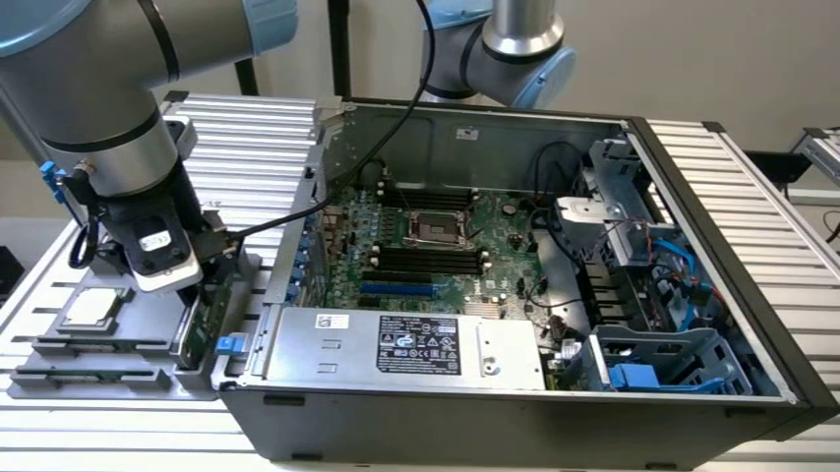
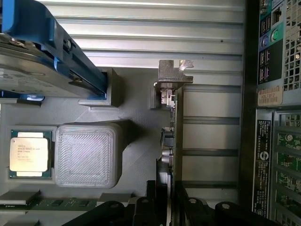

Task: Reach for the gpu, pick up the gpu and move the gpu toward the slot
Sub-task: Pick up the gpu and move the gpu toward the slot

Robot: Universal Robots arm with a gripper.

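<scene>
The gripper (image 2: pixel 170 186) is narrowed right down, its black fingers (image 2: pixel 156 203) pressed against either side of the gpu (image 2: pixel 172 141) and pinching it near one end. The gpu stands on edge in a groove of the grey holder (image 2: pixel 136 108), running straight away from the fingers to its metal bracket (image 2: pixel 172 75) at the far end. It looks seated in the groove, not lifted clear. Beside it on the same holder sits a ridged grey block (image 2: pixel 87 153), with the square processor chip (image 2: pixel 29 154) in its pocket just past that. The hard drive (image 2: pixel 28 70) with its blue rail (image 2: pixel 75 56) lies near the bracket end. The holder rests on the ribbed metal table (image 1: pixel 250 147). In the exterior view, the open computer case (image 1: pixel 525 425) stands just to the right of the holder, with the green motherboard (image 1: pixel 434 246) showing inside.
</scene>
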